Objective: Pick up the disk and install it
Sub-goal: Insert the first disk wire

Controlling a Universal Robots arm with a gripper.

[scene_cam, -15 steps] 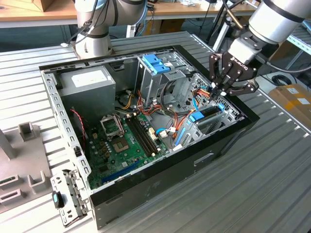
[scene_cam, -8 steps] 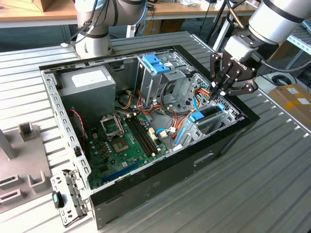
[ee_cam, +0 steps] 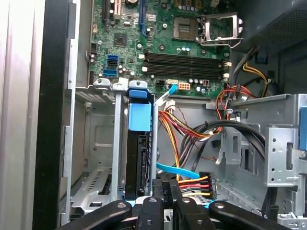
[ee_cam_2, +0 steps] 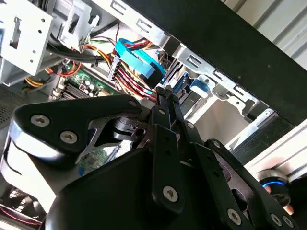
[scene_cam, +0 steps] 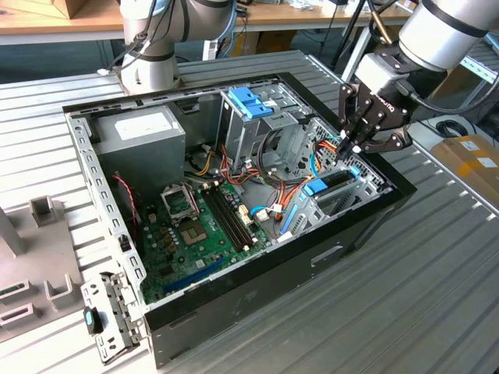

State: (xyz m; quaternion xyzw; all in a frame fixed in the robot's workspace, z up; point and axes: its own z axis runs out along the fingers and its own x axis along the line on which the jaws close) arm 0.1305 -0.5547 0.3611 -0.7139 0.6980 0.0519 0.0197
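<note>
My closed black fingers (scene_cam: 352,148) hover empty over the blue-railed dark grey disk (ee_cam: 140,143), seated in the open case's (scene_cam: 257,288) edge bay; no legible print.

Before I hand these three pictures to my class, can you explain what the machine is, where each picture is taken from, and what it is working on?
It is a robot arm ending in a black gripper. One picture comes from a camera off the arm; the other two cameras ride at its wrist. On a ribbed metal table lies an open computer case with its green motherboard showing. The gripper's fingers are closed together at the end of the disk, a dark drive in a blue carrier that sits in a metal bay by the case wall.
</note>
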